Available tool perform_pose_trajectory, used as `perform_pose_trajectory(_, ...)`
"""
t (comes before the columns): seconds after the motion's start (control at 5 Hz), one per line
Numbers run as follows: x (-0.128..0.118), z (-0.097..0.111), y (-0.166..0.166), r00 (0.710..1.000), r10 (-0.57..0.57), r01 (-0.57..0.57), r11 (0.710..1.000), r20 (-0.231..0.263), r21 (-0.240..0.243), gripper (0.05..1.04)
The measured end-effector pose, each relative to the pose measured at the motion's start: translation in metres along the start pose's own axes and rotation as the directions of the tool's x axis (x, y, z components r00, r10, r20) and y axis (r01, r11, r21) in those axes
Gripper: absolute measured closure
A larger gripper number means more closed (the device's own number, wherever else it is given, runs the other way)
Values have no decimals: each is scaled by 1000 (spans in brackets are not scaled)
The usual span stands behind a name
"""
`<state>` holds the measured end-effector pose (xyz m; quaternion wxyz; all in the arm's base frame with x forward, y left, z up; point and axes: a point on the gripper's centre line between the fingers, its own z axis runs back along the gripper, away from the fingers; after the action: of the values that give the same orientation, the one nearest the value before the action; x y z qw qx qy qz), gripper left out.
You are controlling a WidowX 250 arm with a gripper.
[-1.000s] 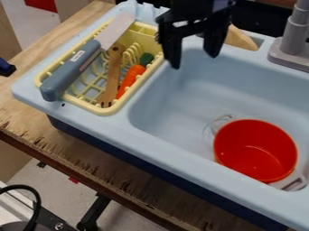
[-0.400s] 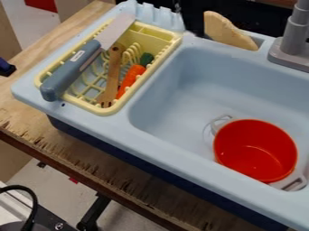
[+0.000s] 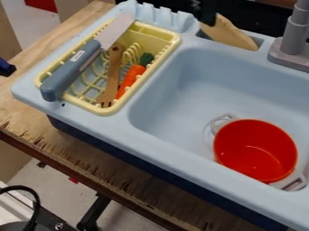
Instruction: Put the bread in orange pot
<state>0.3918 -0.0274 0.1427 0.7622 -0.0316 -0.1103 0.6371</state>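
"How far along are we?"

"Early on, I'd say. The bread (image 3: 228, 34) is leaning in the slot at the back of the sink (image 3: 181, 94), and the pot (image 3: 253, 133) sits down in the basin without it."

"Has the gripper (image 3: 208, 17) got hold of it?"

"Can't tell whether it's open or closed. It's at the top edge, right by the bread's upper left end."

"So what's left?"

"Likely all of it: a firm grip, the lift, the carry over, and letting go inside the pot."
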Motion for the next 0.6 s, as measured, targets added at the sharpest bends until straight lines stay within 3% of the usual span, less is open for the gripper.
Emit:
perform_pose_trajectory(0.2,2,-20,-7,997,44,-47,997,61,61,86)
perform_pose_trajectory(0.6,5,-34,-1,995,29,-39,993,99,108,89)
